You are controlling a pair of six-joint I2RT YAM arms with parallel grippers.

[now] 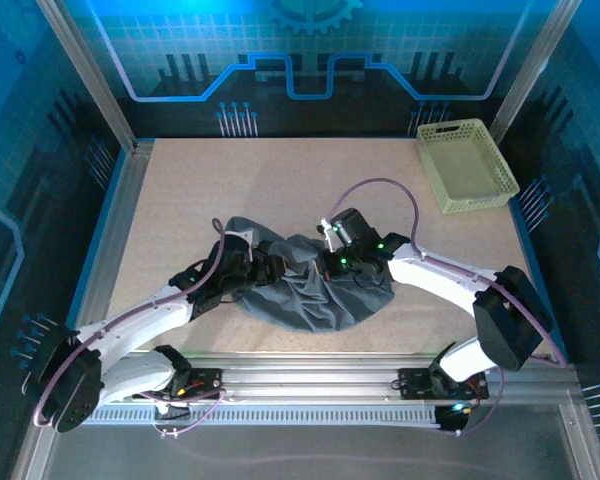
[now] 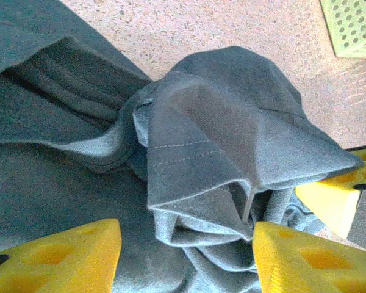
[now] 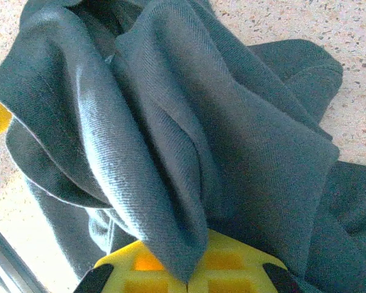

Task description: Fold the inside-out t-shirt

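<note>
The inside-out t-shirt (image 1: 315, 295) lies crumpled in a dark slate-grey heap at the middle of the table. My left gripper (image 1: 270, 268) is at the heap's left side. Its yellow fingers (image 2: 67, 259) stand apart, open, with loose folds and a stitched hem of the t-shirt (image 2: 226, 140) bunched between them, unpinched. My right gripper (image 1: 332, 262) is on top of the heap, close to the left one. It is shut (image 3: 189, 278) on a raised fold of the t-shirt (image 3: 171, 159), which drapes up and away from the closed pads.
A pale yellow-green basket (image 1: 467, 165) stands at the back right corner, its edge also in the left wrist view (image 2: 354, 24). Bare speckled tabletop (image 1: 280, 190) surrounds the heap. A metal rail (image 1: 310, 375) runs along the near edge.
</note>
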